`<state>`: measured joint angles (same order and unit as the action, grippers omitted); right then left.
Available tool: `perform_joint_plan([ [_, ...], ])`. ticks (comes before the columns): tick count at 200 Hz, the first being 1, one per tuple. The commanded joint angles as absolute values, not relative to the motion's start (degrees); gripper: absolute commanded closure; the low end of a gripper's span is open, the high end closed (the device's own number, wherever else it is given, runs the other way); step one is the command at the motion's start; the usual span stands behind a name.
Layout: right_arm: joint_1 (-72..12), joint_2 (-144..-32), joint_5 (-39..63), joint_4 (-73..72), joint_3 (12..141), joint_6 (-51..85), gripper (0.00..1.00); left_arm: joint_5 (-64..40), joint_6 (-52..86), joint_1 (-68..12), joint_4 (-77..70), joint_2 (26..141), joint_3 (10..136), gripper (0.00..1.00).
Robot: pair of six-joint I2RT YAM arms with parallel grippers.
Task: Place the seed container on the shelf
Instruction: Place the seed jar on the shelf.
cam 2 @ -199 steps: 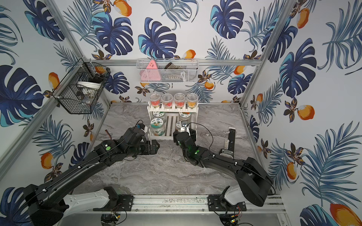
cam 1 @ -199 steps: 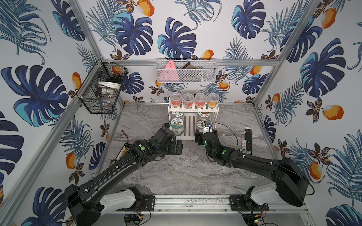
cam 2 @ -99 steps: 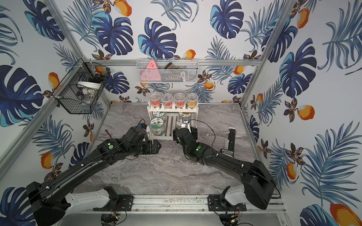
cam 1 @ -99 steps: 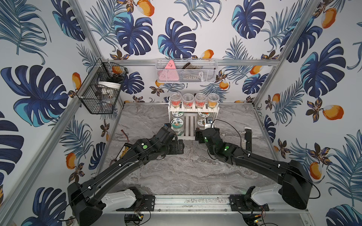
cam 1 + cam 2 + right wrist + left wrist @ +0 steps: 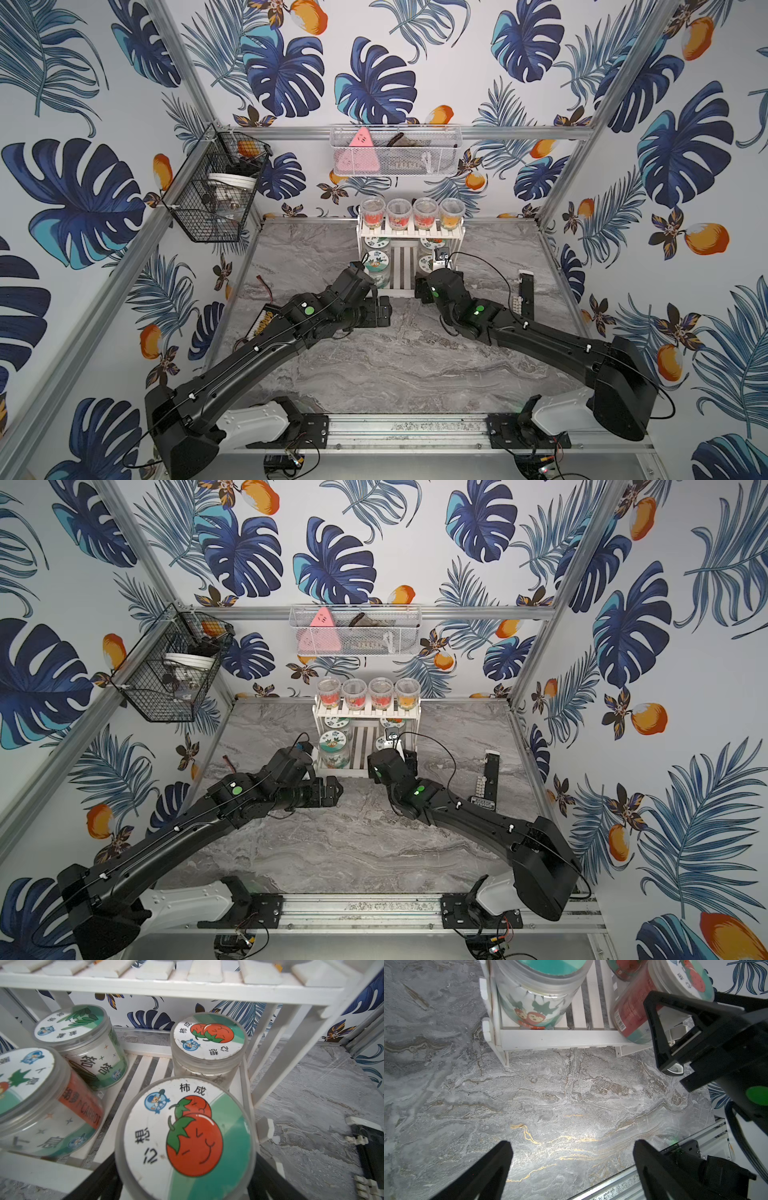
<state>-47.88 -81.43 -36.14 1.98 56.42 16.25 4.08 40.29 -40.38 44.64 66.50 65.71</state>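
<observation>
A grey marbled tabletop [image 5: 395, 365] fills the lower centre of both top views, enclosed by palm-leaf wallpaper [image 5: 83, 199]. Two black arms reach up from the bottom edge toward the middle. The left arm [image 5: 266, 349] covers part of a small orange-and-black item [image 5: 264, 322] at centre left, too hidden to identify.

The shelf [image 5: 402, 266], white, slatted and two-tiered, stands at upper centre against the back wall. A black wire basket [image 5: 199, 224] hangs at upper left, its contents a dark jumble. A white mesh basket [image 5: 449, 153] hangs above the shelf, holding a pink triangle [image 5: 358, 156] and other items blurred by the mesh. A black strip [image 5: 524, 291] with pale keys lies at centre right, hard to make out.

Four clear cups [image 5: 411, 212] line the upper tier. On the lower tier, the right wrist view shows a carrot jar [image 5: 41, 1105] cut off at the left edge, a green-leaf jar [image 5: 81, 1043] behind it, and a tomato-lidded jar [image 5: 207, 1043] at centre.

The seed container [image 5: 187, 1140], also tomato-lidded, fills the lower centre of that view, at the front right of the lower tier. The right hand [image 5: 186, 1167] is closed around it, with dark fingers [image 5: 97, 1180] against each side, both cut off by the bottom edge. In the left wrist view the container's base overlaps the shelf's front rail [image 5: 560, 1040]. Whether it rests on the slats cannot be told. In both top views the right wrist hides most of it.

The left hand [image 5: 572, 1144] is spread wide and empty over bare tabletop, in front of the shelf.
</observation>
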Motion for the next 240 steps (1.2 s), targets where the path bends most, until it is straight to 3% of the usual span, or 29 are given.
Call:
perform_joint_plan([
  [1,-47.3,-81.7,-35.8,7.8,57.3,15.8,0.17,3.9,39.0,-40.1,44.3,66.3,65.6,0.01],
  [69,-46.4,-82.9,-35.3,5.1,57.8,8.1,0.11,3.6,38.9,-40.0,44.2,66.8,65.5,0.01],
  [97,-45.4,-83.1,-33.7,8.9,59.6,9.0,0.14,3.7,39.0,-40.0,44.4,66.7,65.4,0.01],
  [116,-45.4,-82.2,-33.0,11.4,60.3,10.4,0.08,3.8,39.0,-39.9,44.5,66.6,65.1,0.02],
  [162,-45.3,-79.5,-28.5,17.9,61.5,14.0,0.06,4.0,38.6,-39.9,45.0,66.8,65.2,0.02],
  [240,-43.8,-79.3,-28.6,15.6,59.7,14.0,0.22,4.0,38.6,-39.7,45.3,66.9,65.4,0.02],
])
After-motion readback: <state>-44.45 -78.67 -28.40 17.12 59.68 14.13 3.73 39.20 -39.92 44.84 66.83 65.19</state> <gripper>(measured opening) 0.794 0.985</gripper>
